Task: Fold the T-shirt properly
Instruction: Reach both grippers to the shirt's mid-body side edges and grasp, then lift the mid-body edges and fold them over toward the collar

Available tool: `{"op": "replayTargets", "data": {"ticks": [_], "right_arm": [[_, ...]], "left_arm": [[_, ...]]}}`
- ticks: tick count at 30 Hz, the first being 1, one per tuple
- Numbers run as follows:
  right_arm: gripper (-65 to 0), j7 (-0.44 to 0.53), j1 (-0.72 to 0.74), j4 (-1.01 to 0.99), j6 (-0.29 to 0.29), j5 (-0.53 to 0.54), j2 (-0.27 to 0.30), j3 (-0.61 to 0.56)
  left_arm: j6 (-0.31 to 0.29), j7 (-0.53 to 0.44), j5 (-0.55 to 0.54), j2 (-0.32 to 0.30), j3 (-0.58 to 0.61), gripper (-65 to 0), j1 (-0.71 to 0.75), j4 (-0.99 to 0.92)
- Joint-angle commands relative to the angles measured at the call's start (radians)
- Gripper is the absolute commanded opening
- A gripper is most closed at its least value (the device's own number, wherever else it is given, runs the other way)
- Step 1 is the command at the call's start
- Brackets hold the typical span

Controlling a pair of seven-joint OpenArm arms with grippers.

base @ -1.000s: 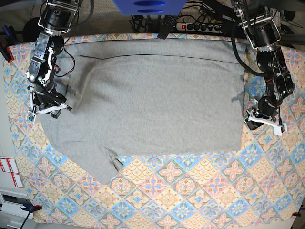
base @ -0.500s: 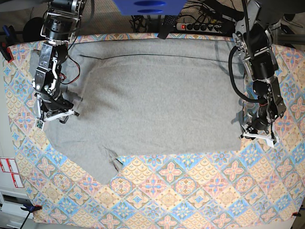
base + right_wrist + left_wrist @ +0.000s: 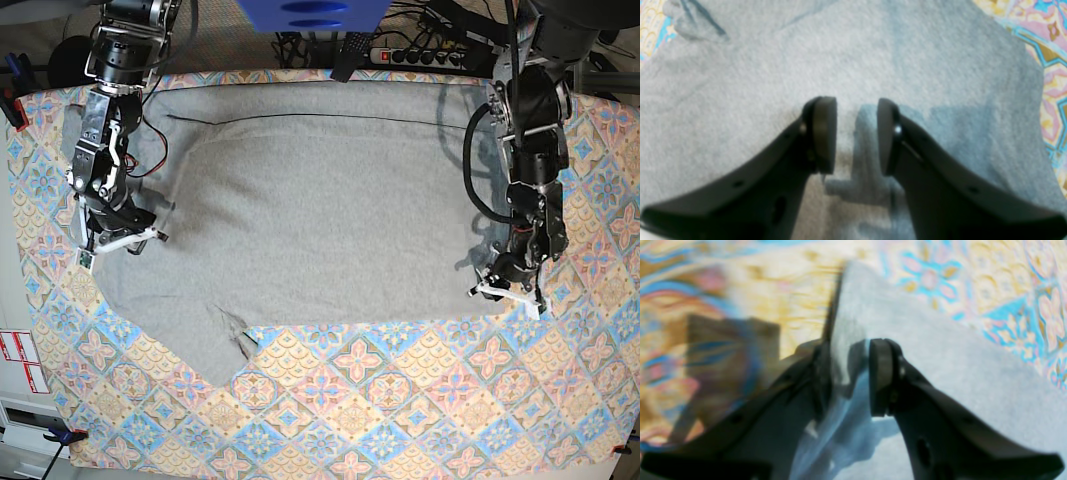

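Base view: large heather-grey cotton T-shirt point(image 3: 320, 210) spread flat on colourful diamond-patterned tabletop cloth point(image 3: 400, 400). Left gripper point(image 3: 850, 373) straddling raised side edge, not yet clenched, likely to lift for folding. Right gripper point(image 3: 857, 133) parted, empty, over opposite side.

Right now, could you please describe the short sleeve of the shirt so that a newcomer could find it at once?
Start at the patterned tablecloth, which covers the whole table. On it lies the big grey T-shirt, spread flat. The sleeve is the flap jutting toward the camera from its lower left corner, the only part that breaks the straight bottom edge.
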Motion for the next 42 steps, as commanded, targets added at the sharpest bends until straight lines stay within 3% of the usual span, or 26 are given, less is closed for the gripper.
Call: {"op": "replayTargets", "data": {"ticks": [1,4,7,12,23,28,32,36,42], "right_arm": [[-44.7,0.017,0.017,0.021,0.003,0.003,0.012,0.003],[-44.7,0.014,0.017,0.021,0.003,0.003,0.011,0.003],[-44.6,0.016,0.020,0.016,0.003,0.003,0.012,0.008],[-44.4,0.013,0.095,-0.010,0.003,0.000,0.015,0.011],[-44.1,0.022,0.290,-0.369,0.003,-0.001,0.176,0.002],[-33.5,0.023,0.388,-0.533,0.003,-0.001,0.213,-0.006],[-30.1,0.068,0.452,-0.613,0.003,-0.001,0.235,-0.135],[-29.9,0.180,0.457,-0.696,0.003,-0.001,0.282,-0.288],[-29.8,0.323,0.474,-0.808,0.003,-0.001,0.304,-0.406]], "left_arm": [[-0.009,0.046,-0.005,0.006,0.011,-46.4,0.003,0.008],[-0.015,0.046,-0.007,0.007,0.040,-48.8,0.017,0.018],[-0.015,0.041,-0.007,0.007,0.057,-65.0,0.030,0.020],[-0.016,0.041,-0.007,0.000,0.058,-65.0,0.041,0.022],[-0.016,0.092,-0.007,-0.028,0.058,-65.0,0.296,0.442],[-0.016,0.093,-0.007,-0.028,0.058,-65.0,0.390,0.565],[-0.016,0.093,-0.007,-0.030,0.057,-65.0,0.449,0.640],[-0.016,0.093,-0.007,-0.030,0.055,-65.0,0.523,0.740],[-0.016,0.093,-0.008,-0.030,0.037,-65.0,0.623,0.861]]}}
